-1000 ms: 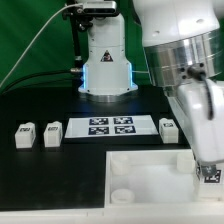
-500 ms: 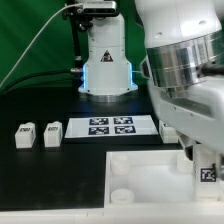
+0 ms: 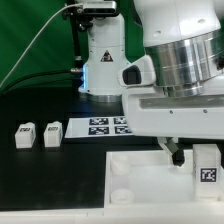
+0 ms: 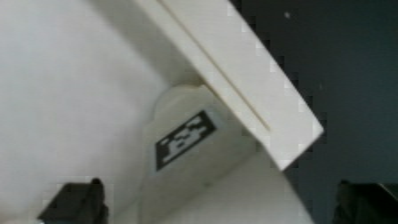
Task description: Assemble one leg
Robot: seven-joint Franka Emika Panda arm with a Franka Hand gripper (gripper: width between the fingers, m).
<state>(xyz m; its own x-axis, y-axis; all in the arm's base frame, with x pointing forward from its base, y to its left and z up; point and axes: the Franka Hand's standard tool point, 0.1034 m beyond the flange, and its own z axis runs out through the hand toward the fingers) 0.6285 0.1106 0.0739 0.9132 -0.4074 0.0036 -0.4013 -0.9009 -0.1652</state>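
The small stubby white plastic leg [image 3: 207, 167] with its square black-and-white tag stands upright at the exterior view's right, on the near right corner of the large white square panel [image 3: 140, 170] that lies on the black bench [image 3: 50, 175]. In the wrist view the leg [image 4: 187, 135] sits against the panel's edge, and the gripper [image 4: 222, 205] has its jaws spread, the two dark fingertips [image 4: 75, 200] well apart and pinching nothing. Two more tagged white legs [image 3: 38, 134] wait at the exterior view's left, near the marker board [image 3: 105, 126]. The leg looks light, rigid and smooth, so it could slip or tip; a firm pinch across its flat sides, low down, seems safest.
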